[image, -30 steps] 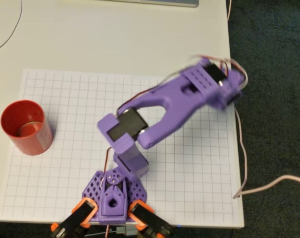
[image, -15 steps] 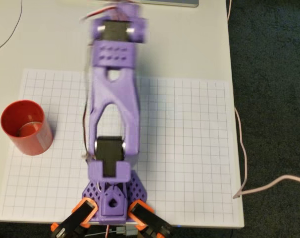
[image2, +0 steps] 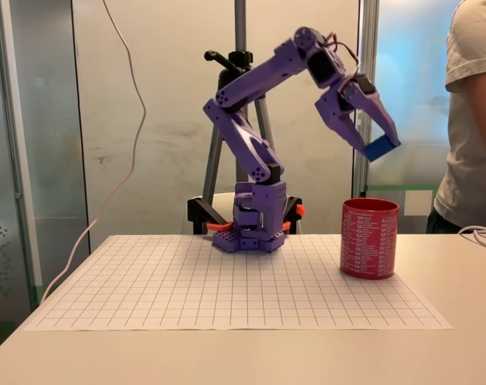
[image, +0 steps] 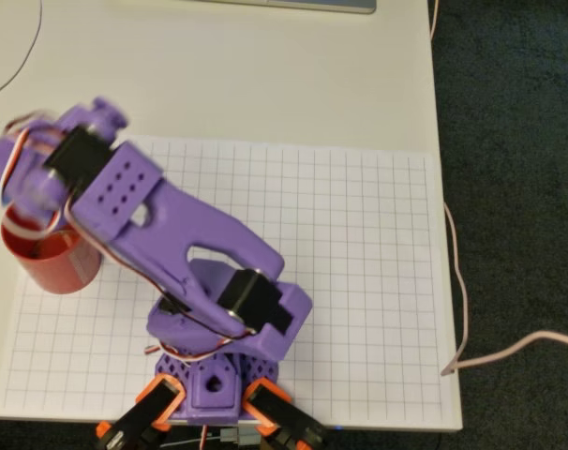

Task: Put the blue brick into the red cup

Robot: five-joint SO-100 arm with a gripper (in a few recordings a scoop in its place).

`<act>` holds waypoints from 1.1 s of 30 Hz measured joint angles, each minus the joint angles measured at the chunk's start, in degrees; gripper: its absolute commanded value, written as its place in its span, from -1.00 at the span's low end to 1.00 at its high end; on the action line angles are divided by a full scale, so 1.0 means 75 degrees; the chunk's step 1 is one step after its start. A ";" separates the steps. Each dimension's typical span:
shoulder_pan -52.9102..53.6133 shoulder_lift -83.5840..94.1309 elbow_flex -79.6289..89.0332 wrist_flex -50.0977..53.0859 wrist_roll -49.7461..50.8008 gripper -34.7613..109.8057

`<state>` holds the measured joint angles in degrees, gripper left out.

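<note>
Blue brick [image2: 380, 147] held tight in the purple arm's jaws [image2: 378, 144], high above the red cup [image2: 370, 238], cup set on the grid paper [image2: 227, 281] on the surface, person [image2: 471, 120] seen at right.

A pale cream table [image2: 227, 353] carries a white paper sheet printed with a grey square grid [image: 359, 281]. In the overhead view, dark grey carpet [image: 518, 141] lies to the right of the table. Behind the table, in the fixed view, stand a plain beige wall panel [image2: 163, 96], a black tripod [image2: 236, 72] and frosted glass panes [image2: 34, 144] lit with cool daylight.
</note>
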<state>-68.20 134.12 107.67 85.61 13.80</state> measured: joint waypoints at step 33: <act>0.0984 0.0176 0.1875 -0.0691 -0.0680 0.30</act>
<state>-60.82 135.44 121.73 80.42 8.70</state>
